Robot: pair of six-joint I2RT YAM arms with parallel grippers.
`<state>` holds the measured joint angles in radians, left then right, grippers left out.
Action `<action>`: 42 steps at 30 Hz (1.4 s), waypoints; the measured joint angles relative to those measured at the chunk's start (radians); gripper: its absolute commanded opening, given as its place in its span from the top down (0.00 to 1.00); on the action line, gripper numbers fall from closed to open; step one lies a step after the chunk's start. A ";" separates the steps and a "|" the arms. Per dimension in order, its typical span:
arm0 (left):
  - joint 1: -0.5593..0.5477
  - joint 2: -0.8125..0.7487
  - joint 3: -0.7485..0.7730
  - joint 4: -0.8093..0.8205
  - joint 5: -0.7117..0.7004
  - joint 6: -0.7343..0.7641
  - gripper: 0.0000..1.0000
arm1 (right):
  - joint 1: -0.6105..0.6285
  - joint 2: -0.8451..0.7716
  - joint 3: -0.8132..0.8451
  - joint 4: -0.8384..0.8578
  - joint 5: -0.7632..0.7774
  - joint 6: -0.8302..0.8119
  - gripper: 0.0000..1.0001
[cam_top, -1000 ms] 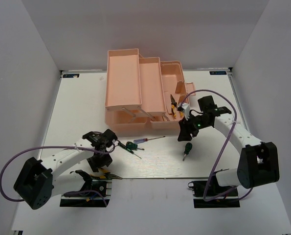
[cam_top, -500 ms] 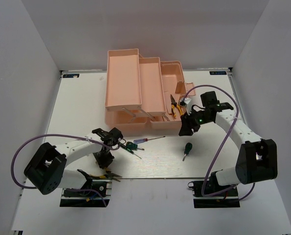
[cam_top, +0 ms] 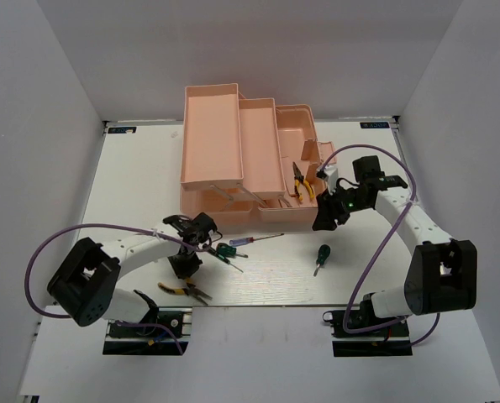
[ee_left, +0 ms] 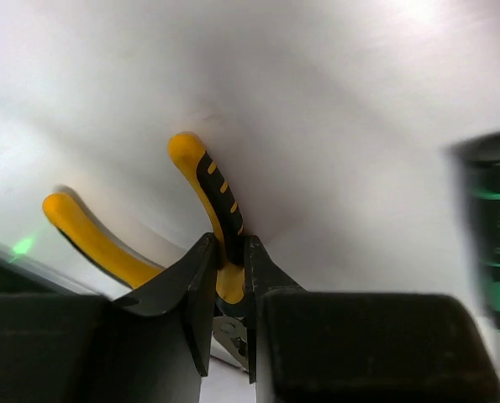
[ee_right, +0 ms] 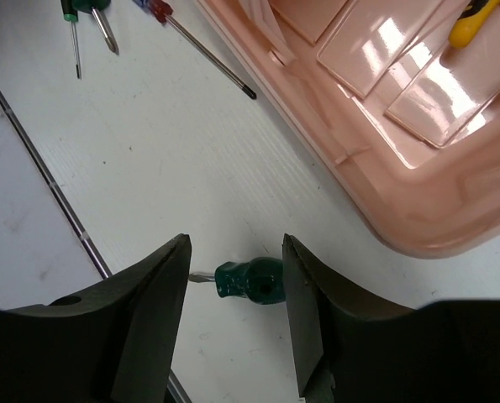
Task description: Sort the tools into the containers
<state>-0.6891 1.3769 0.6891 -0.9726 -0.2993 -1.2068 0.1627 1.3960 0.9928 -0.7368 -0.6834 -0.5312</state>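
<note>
My left gripper [cam_top: 185, 270] is shut on one handle of the yellow pliers [cam_top: 186, 290], which lie near the table's front edge; the left wrist view [ee_left: 228, 248] shows the jaws pinching the black-and-yellow handle [ee_left: 207, 180]. My right gripper [cam_top: 320, 222] is open and empty in front of the salmon-pink toolbox [cam_top: 212, 126]. In the right wrist view [ee_right: 235, 243] the stubby green screwdriver [ee_right: 251, 281] lies between its fingers, well below them. The second yellow pliers [cam_top: 300, 183] lie in the toolbox's lower compartment.
A longer green screwdriver [cam_top: 227, 252] and the thin red-and-blue screwdriver [cam_top: 254, 240] lie on the table before the toolbox. The stubby screwdriver [cam_top: 321, 254] lies right of them. The toolbox's cantilever trays stand open. White walls enclose the table.
The right gripper has stayed open and moved slightly to the right. The left arm has swung right, its gripper now over the pliers by the front edge.
</note>
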 measured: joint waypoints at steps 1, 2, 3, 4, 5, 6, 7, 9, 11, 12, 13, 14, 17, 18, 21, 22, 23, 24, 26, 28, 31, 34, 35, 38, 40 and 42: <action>0.000 0.003 0.006 0.022 -0.005 0.004 0.73 | -0.003 -0.001 0.000 -0.001 0.000 0.000 0.46; 0.000 0.004 0.009 0.049 -0.009 0.007 0.73 | -0.006 -0.002 0.000 -0.002 0.000 0.000 0.46; 0.000 0.003 0.010 0.076 -0.012 0.010 0.73 | -0.010 -0.003 0.000 -0.002 -0.001 0.000 0.46; 0.000 0.002 0.009 0.105 -0.015 0.011 0.72 | -0.013 -0.004 0.000 -0.003 -0.001 0.000 0.46; 0.000 0.002 0.009 0.133 -0.016 0.013 0.71 | -0.015 -0.005 0.000 -0.004 -0.001 0.001 0.46; 0.000 0.002 0.006 0.164 -0.016 0.014 0.68 | -0.018 -0.006 0.000 -0.005 -0.001 0.001 0.46; 0.000 0.002 0.005 0.191 -0.015 0.015 0.64 | -0.020 -0.008 0.000 -0.006 -0.002 0.002 0.45; 0.000 0.002 0.002 0.243 -0.011 0.011 0.54 | -0.025 -0.010 0.000 -0.006 -0.005 0.005 0.45; 0.000 0.003 0.000 0.283 -0.003 0.016 0.51 | -0.027 -0.010 0.000 -0.008 -0.008 0.005 0.45; 0.000 0.005 0.000 0.309 0.000 0.016 0.51 | -0.029 -0.010 0.000 -0.009 -0.008 0.005 0.45; 0.000 0.008 0.000 0.324 0.003 0.016 0.53 | -0.031 -0.010 0.000 -0.010 -0.008 0.005 0.45; 0.000 0.011 -0.001 0.340 0.005 0.016 0.63 | -0.032 -0.010 0.000 -0.010 -0.009 0.005 0.45; -0.001 0.023 -0.005 0.392 0.012 0.014 0.89 | -0.038 -0.010 0.000 -0.016 -0.009 0.005 0.45; 0.000 0.028 -0.005 0.409 0.014 0.008 0.95 | -0.039 -0.010 0.000 -0.016 -0.010 0.005 0.45; -0.001 0.038 0.002 0.433 0.027 0.016 1.00 | -0.045 -0.010 0.005 -0.019 -0.012 0.007 0.45; -0.001 0.039 0.005 0.431 0.029 0.022 1.00 | -0.046 -0.010 0.009 -0.020 -0.013 0.008 0.45; 0.000 0.039 0.009 0.428 0.031 0.026 1.00 | -0.047 -0.010 0.014 -0.021 -0.013 0.008 0.45; 0.000 0.039 0.012 0.424 0.033 0.032 1.00 | -0.048 -0.010 0.018 -0.021 -0.014 0.008 0.45; -0.003 0.034 0.015 0.412 0.034 0.048 1.00 | -0.052 -0.010 0.022 -0.020 -0.016 0.008 0.45; -0.008 0.028 0.027 0.360 0.038 0.071 1.00 | -0.057 -0.010 0.023 -0.021 -0.017 0.008 0.45; -0.018 -0.017 0.068 0.249 0.040 0.116 1.00 | -0.063 -0.010 0.023 -0.021 -0.020 0.012 0.45; -0.027 -0.095 0.154 0.171 0.053 0.183 1.00 | -0.066 -0.010 0.023 -0.020 -0.024 0.019 0.45; -0.029 -0.122 0.189 0.159 0.058 0.208 1.00 | -0.067 -0.010 0.023 -0.020 -0.025 0.023 0.45; -0.037 -0.197 0.281 0.167 0.097 0.291 1.00 | -0.068 -0.010 0.023 -0.019 -0.028 0.027 0.45; -0.042 -0.229 0.322 0.198 0.148 0.356 1.00 | -0.070 -0.010 0.023 -0.019 -0.030 0.028 0.45; -0.047 -0.235 0.351 0.234 0.211 0.412 1.00 | -0.071 -0.010 0.023 -0.019 -0.031 0.029 0.45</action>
<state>-0.7361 1.1419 1.0397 -0.7387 -0.0883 -0.7948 0.0914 1.3865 1.0157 -0.7559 -0.7139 -0.5026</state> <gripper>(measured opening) 0.069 0.551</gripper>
